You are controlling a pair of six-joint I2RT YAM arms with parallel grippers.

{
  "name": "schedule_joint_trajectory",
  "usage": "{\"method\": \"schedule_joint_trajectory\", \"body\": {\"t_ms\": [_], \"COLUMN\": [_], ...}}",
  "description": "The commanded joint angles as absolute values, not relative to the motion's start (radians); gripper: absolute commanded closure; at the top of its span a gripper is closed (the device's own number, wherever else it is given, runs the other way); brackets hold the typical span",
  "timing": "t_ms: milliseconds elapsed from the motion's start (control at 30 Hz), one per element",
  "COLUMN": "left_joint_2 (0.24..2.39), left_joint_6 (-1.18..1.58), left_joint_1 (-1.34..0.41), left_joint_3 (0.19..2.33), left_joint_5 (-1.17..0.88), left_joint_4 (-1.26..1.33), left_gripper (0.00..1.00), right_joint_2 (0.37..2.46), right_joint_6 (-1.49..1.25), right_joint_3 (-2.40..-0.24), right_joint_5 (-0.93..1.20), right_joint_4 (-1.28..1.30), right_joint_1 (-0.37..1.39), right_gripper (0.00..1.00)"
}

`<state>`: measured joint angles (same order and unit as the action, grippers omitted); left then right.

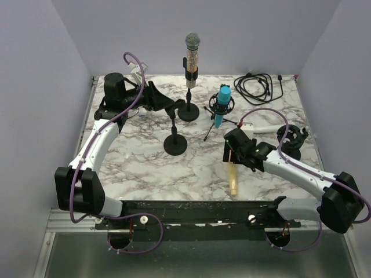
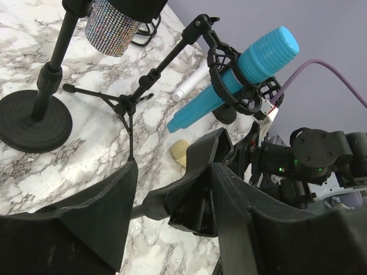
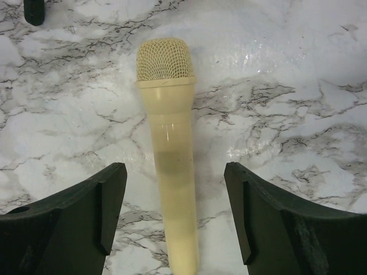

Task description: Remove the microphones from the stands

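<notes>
Right tool [image 3: 172,192] is open, fingers spread wide on either side of the cream microphone [image 3: 169,172] and not touching it. The microphone is already out of the stand [image 1: 174,124] and lies flat on the marble table [image 1: 145,168], in front of the right arm and well apart from the stand's round base. My read is that I'm about to grasp it there, where it rests on its side and can't drop or topple.

Its long axis runs roughly near-to-far across the table. In the right wrist view the mesh head points away from the tool and the handle runs back under it. From above, the end that shows beyond the tool points toward the near edge, so I judge the head faces the far side of the table.

Left tool [image 2: 172,189] is up at the top of the stand, and the black clip sits snug between its fingers. It looks clenched on it, I'd say to keep the light stand from tipping or sliding.

The blue microphone [image 1: 222,107] on its tripod mount and the glittery one [image 1: 192,55] on the far stand are both seated in their holders, away from both tools.
</notes>
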<state>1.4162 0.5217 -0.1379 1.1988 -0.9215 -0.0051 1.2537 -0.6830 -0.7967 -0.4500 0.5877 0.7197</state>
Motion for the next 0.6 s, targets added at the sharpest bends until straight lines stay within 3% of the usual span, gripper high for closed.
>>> {"method": "schedule_joint_trajectory", "body": {"t_ms": [0,167,567], "left_joint_2": [1.428,1.442,1.448], "left_joint_6": [0.474,0.434,0.312], "left_joint_1": [-0.143,-0.151,-0.192], "left_joint_3": [1.207,1.211,1.138], "left_joint_5": [-0.905,-0.877,-0.738], "left_joint_4": [-0.074,-0.119,-0.247], "left_gripper": [0.50,0.59,0.68], "right_joint_2": [1.186,1.110,1.032], "right_joint_6": [-0.680,-0.664,-0.622], "right_joint_3": [-0.812,-0.813,-0.854], "right_joint_5": [-0.434,-0.412,-0.462], "right_joint_4": [0.623,0.611,0.634], "right_joint_1": [0.716,0.715,0.715], "right_gripper": [0.23,0.23,0.22]}}
